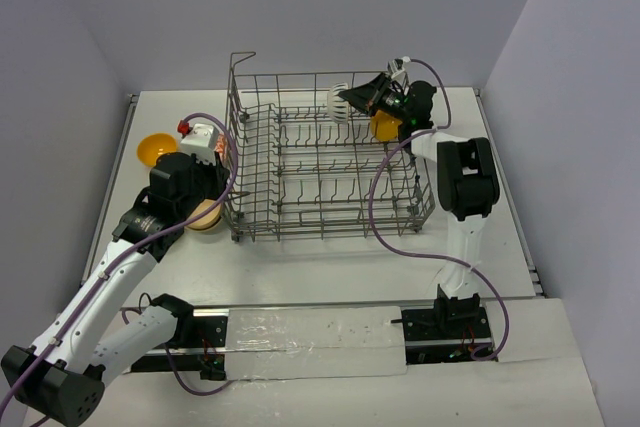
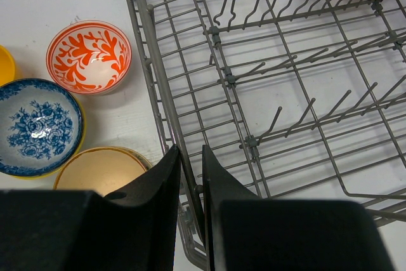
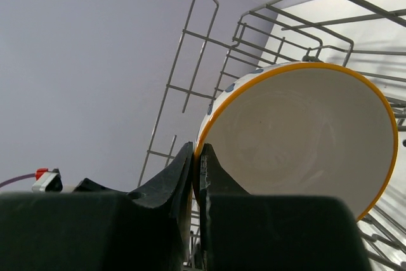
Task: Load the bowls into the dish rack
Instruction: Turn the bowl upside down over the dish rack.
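The grey wire dish rack [image 1: 330,231] fills the middle of the table. My left gripper [image 2: 190,158] is shut on the rack's left rim wire [image 2: 147,49]; in the top view this gripper [image 1: 226,185] sits at the rack's front left side. Beside it on the table lie a red-and-white bowl [image 2: 89,56], a blue-patterned bowl [image 2: 37,126], a tan bowl [image 2: 100,171] and an orange-yellow bowl [image 1: 155,150]. My right gripper [image 3: 198,154] is shut on the rim of a white bowl with an orange edge [image 3: 304,138], held on edge over the middle of the rack's far side. Another orange-yellow bowl [image 1: 383,128] stands inside the rack at its far right.
The rack's raised handle [image 1: 241,59] stands at its far left corner. Grey walls close in the table at the back and both sides. Purple cables [image 1: 378,209] hang from both arms, the right one across the rack's right front corner.
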You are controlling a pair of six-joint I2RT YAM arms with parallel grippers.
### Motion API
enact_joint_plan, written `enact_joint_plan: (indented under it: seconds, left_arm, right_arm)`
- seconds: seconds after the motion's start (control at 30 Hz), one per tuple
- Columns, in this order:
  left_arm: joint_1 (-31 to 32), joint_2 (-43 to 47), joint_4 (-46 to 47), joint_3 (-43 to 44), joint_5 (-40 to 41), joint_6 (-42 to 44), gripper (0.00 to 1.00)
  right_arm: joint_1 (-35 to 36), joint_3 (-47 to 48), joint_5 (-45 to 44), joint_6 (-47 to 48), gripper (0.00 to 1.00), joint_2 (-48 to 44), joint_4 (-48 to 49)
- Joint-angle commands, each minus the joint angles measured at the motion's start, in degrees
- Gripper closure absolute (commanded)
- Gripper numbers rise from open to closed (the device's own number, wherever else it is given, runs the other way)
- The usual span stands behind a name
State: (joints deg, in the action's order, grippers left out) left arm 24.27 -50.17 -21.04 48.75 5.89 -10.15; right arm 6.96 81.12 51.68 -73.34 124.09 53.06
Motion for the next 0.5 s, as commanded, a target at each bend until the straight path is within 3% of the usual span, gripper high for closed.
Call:
enact_joint_plan:
  seconds: [0.0,0.33,0.47]
  left_arm:
    - [1.5,0.7,-0.4,-0.8,-3.4,1.5,1.0]
    - [1.8,0.5,-0.5,-0.9,-3.0,1.5,1.0]
    - [1.9,0.3,-0.5,-0.8,-3.1,1.5,1.0]
  right_arm:
    - [-0.1,-3.6,4.0,4.2,0.96,0.6,-13.8]
    - [-0.3,-4.4,3.1,6.8,0.63,0.1,-17.7]
    - [-0.4,-4.8,2.6,7.7,0.56,-0.6,-18.7]
